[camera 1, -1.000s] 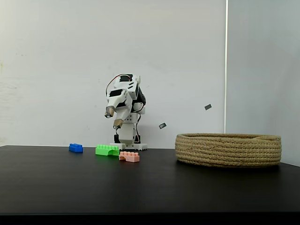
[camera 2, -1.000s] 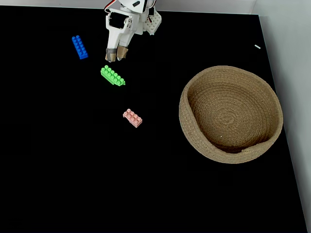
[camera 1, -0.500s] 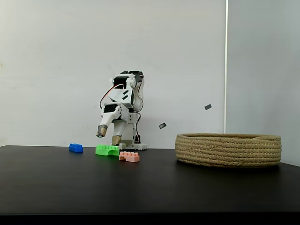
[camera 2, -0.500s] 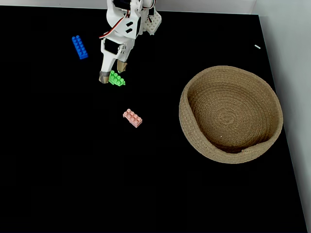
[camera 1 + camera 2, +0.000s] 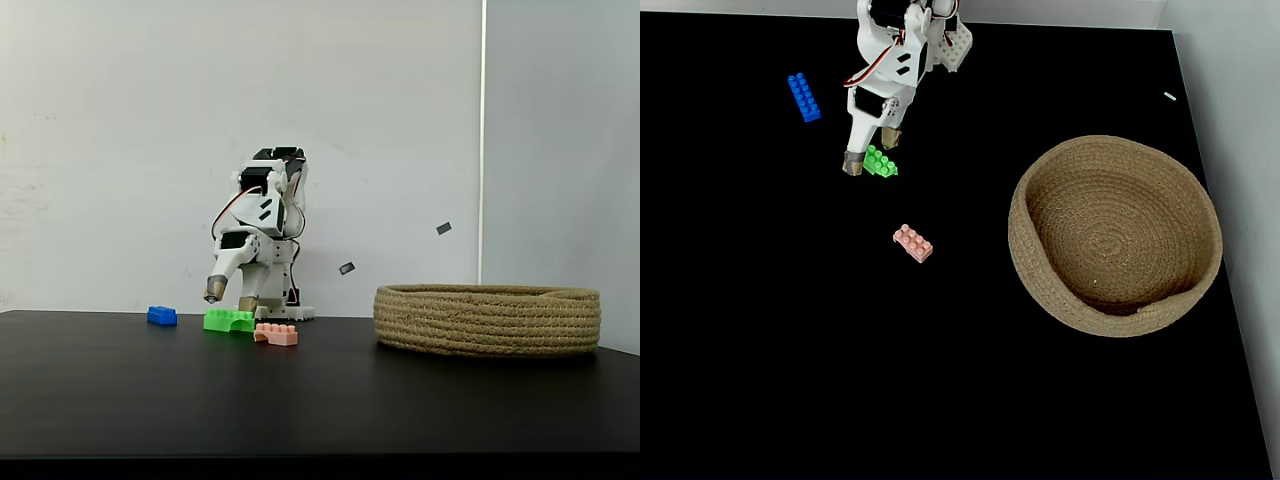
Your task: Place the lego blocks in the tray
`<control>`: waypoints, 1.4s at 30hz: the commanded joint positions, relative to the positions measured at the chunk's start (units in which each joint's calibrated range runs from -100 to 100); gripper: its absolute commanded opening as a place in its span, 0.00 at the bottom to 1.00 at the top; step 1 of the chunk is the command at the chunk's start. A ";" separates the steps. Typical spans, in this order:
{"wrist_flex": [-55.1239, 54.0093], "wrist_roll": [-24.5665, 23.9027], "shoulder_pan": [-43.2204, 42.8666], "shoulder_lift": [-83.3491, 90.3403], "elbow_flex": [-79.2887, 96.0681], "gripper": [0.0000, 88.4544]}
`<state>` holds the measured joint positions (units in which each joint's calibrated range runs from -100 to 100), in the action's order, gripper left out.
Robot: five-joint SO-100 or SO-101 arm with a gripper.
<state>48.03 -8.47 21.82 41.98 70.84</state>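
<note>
Spanning a white wall's foot, the black table (image 5: 760, 350) carries the parted gripper (image 5: 869, 153) above the green brick (image 5: 880, 163).

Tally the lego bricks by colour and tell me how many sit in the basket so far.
Blue brick: 1
Green brick: 1
Pink brick: 1
Total: 3 bricks, all on the black table; 0 in the rope basket. The open pincer is above the green brick, one finger on each side.
</note>
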 commanded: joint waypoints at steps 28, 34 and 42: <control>0.24 0.24 -8.47 9.69 -12.15 0.00; 0.66 -4.54 -18.36 22.76 -16.34 0.00; -11.50 0.10 -38.15 31.96 -6.31 0.00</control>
<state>42.35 -10.87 -7.90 69.13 62.09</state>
